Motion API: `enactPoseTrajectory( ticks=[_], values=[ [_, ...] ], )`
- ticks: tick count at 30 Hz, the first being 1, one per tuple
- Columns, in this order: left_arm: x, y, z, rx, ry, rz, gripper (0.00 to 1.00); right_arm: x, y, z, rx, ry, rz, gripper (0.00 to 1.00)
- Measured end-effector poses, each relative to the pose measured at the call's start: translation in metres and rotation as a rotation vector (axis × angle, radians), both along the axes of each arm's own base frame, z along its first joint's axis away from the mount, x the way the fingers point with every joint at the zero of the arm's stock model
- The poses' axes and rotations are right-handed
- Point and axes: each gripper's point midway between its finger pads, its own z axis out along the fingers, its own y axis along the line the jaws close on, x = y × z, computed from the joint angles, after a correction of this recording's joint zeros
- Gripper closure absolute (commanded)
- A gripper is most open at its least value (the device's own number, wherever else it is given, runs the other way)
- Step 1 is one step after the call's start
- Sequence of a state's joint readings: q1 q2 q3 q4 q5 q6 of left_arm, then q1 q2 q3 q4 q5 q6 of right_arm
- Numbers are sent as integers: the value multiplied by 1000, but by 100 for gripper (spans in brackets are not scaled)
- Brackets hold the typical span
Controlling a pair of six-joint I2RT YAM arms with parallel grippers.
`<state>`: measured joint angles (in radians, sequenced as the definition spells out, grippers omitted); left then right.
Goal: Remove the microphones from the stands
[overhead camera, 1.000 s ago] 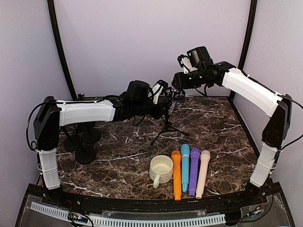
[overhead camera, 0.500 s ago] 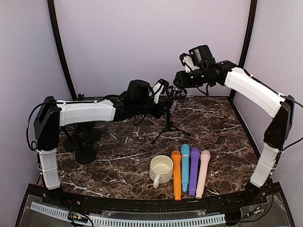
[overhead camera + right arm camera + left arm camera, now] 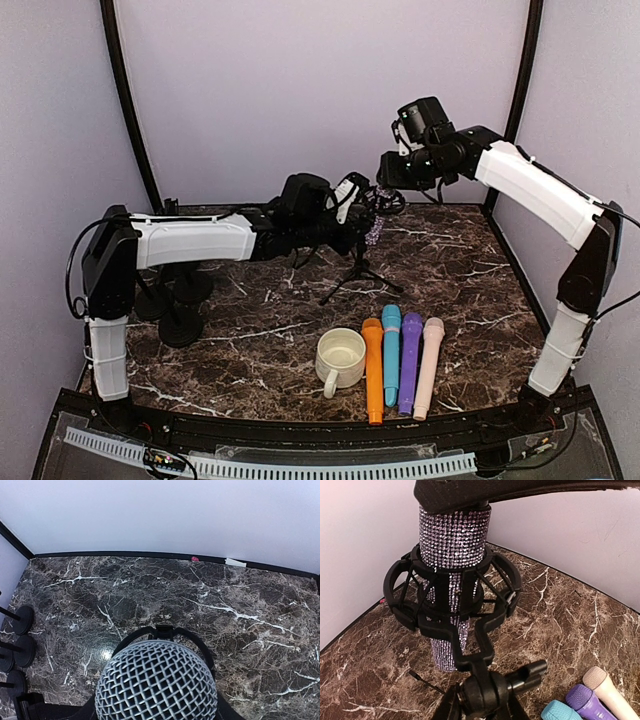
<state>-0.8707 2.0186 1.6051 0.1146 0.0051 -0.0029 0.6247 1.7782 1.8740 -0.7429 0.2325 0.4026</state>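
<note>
Microphone (image 3: 452, 545): rhinestone-covered, upright, still seated in the black shock mount (image 3: 400, 587); mesh head (image 3: 156, 680) fills the bottom of the right wrist view.
Stand (image 3: 355, 270): small black tripod, toward 12 o'clock on the marble table (image 3: 470, 270).
Right gripper (image 3: 385, 192): clamped on the microphone's top, reaching in from 2 o'clock.
Left gripper (image 3: 355, 218): closed, tight against the stand's upper stem from 9 o'clock; whether it pinches the stem is hidden.
Cup (image 3: 340, 358): cream, at 6 o'clock.
Toy microphones: orange (image 3: 373, 370), teal (image 3: 390, 350), purple (image 3: 410, 360), pink (image 3: 428, 365), side by side at 5 o'clock, just beside the cup.
Round-base stands (image 3: 180, 325): black, at 9 o'clock.
</note>
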Motion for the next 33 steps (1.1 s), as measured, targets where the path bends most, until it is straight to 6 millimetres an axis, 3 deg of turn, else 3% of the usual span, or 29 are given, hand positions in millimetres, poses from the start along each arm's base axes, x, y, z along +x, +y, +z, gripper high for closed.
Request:
enactPoseTrajectory(
  ticks=[7,12,21,27,33],
  values=[
    [1,-1,-7,15,6,7,100,1,-3,3,12,2,-33,87],
    [4,2,-33,67,47,28,100,2,-3,13,25,-18,-35,87],
    [9,7,-33,71,42,57,100,6,-4,39,49,-77,-44,86],
    [12,9,-33,91,43,86,100,5,-6,43,44,-81,-49,86],
    [13,11,-35,108,47,103,100,-4,-14,63,59,-114,-55,85]
  ],
)
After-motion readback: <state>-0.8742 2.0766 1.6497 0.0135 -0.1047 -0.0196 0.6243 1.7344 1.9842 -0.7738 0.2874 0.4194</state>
